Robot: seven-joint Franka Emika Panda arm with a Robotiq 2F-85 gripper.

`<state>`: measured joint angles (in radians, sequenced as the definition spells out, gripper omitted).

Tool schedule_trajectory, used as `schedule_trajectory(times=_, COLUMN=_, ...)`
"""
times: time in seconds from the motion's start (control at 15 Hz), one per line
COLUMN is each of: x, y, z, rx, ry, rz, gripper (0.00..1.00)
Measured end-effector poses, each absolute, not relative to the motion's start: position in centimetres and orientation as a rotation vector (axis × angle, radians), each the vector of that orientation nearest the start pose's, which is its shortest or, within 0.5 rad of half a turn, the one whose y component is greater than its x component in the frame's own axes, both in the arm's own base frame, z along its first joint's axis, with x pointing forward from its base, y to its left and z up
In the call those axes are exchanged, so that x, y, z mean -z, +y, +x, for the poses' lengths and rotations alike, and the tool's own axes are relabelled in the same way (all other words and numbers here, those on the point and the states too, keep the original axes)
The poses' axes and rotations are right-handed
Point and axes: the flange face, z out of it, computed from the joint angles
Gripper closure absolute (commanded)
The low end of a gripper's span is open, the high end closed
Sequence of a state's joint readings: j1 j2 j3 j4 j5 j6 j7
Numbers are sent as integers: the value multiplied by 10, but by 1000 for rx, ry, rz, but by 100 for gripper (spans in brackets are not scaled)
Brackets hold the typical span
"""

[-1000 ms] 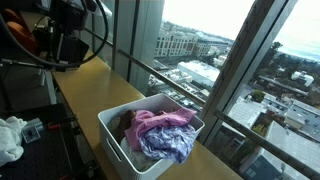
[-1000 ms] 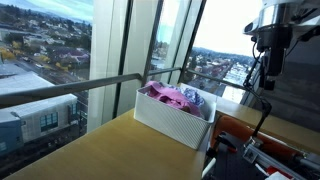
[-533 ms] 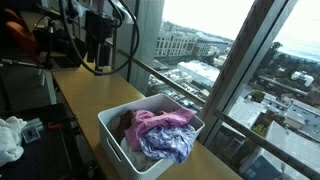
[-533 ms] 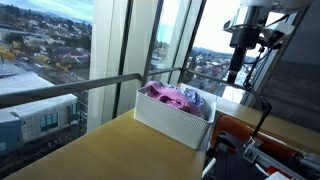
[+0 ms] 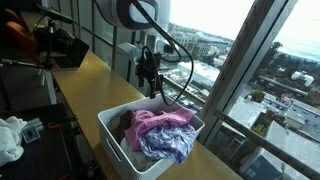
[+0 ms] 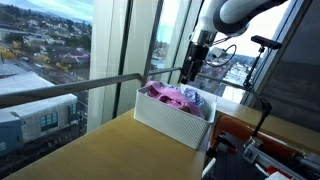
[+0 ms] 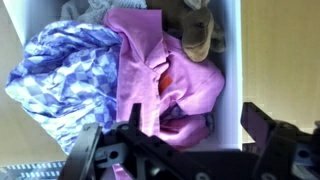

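Observation:
A white bin [image 5: 112, 137] stands on the wooden counter by the windows and shows in both exterior views and the wrist view [image 6: 170, 122] [image 7: 232, 95]. It is full of clothes: a pink garment [image 7: 165, 70] [image 5: 160, 122], a blue checkered cloth [image 7: 65, 75] [image 5: 168, 146] and an olive-brown piece [image 7: 200, 35]. My gripper [image 5: 150, 88] [image 6: 190, 78] hangs just above the bin's far side, pointing down. In the wrist view the gripper [image 7: 195, 125] is open, straddling the pink garment and the bin's wall, and holds nothing.
The wooden counter [image 5: 85, 85] runs along tall windows with a metal railing [image 6: 60, 90]. A white cloth [image 5: 10, 135] and black gear [image 5: 60, 45] lie on the far side of the counter from the glass. Red and black equipment [image 6: 250, 150] sits close to the bin.
The arm has swung from close by to a spot right above the bin. The gripper has stayed open and the clothes have not moved.

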<state>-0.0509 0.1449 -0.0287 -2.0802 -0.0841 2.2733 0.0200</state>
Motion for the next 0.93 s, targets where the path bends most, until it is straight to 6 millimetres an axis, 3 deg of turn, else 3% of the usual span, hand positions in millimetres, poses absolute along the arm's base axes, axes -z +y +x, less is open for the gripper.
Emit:
schedule_trajectory(times=0.27, x=-290, y=-86, z=617, rx=-25, ry=171, rz=-3235, gripper=0)
schedule_trajectory(times=0.53, x=-191, y=-104, z=619, rx=-159, ry=225, rz=-3241, gripper=0)
schedule_trajectory(times=0.6, x=-167, y=-105, z=616, rx=-187, ry=236, rz=-3241, gripper=25)
schedule_trajectory(times=0.67, x=-145, y=-105, z=612, rx=-215, ry=245, rz=-3240, gripper=26)
schedule_trajectory(times=0.8, x=-117, y=-106, z=606, rx=-251, ry=267, rz=-3241, gripper=40)
schedule_trajectory(times=0.93, x=-117, y=-106, z=606, rx=-250, ry=283, rz=-3240, gripper=55)
